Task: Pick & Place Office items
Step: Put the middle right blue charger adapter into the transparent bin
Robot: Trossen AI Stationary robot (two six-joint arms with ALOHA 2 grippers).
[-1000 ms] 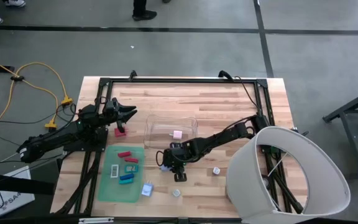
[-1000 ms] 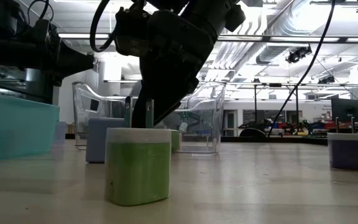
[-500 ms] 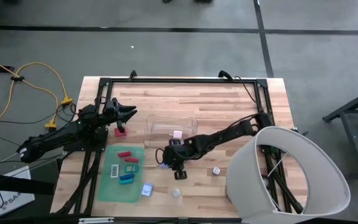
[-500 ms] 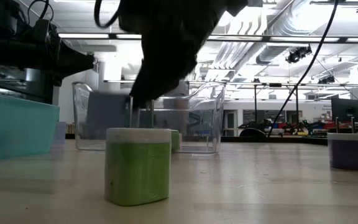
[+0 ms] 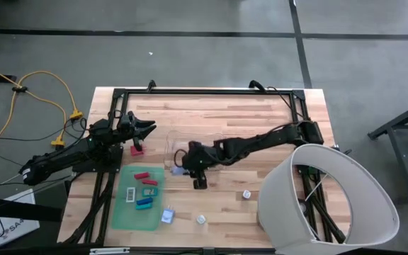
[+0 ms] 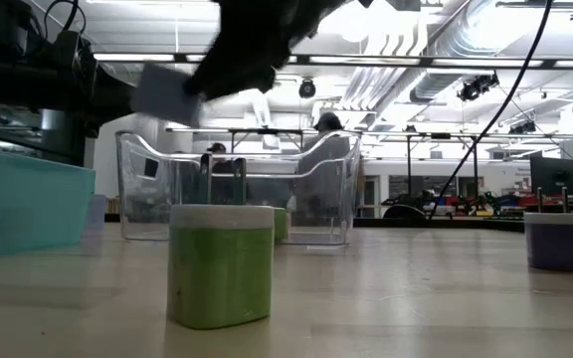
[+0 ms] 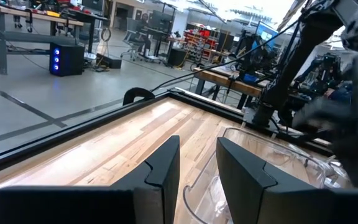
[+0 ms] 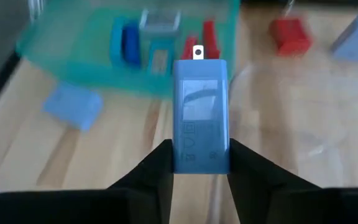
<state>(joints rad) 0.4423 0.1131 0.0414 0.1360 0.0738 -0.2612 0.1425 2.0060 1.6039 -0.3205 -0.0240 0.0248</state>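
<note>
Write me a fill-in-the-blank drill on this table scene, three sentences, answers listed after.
1. The right gripper is shut on a light ____ block.
2. The green mat lies on the table's ____ side in the high view.
3. The left gripper waits beside a ____ piece at the table's left edge.

Missing words: blue; left; red

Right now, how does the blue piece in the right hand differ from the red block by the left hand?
The blue piece is pinched in the right hand, lifted off the table at the clear bin; the red block lies loose on the wood, ungripped. The blue one is a tall slab, the red one squat. Both are far smaller than the bin.
</note>
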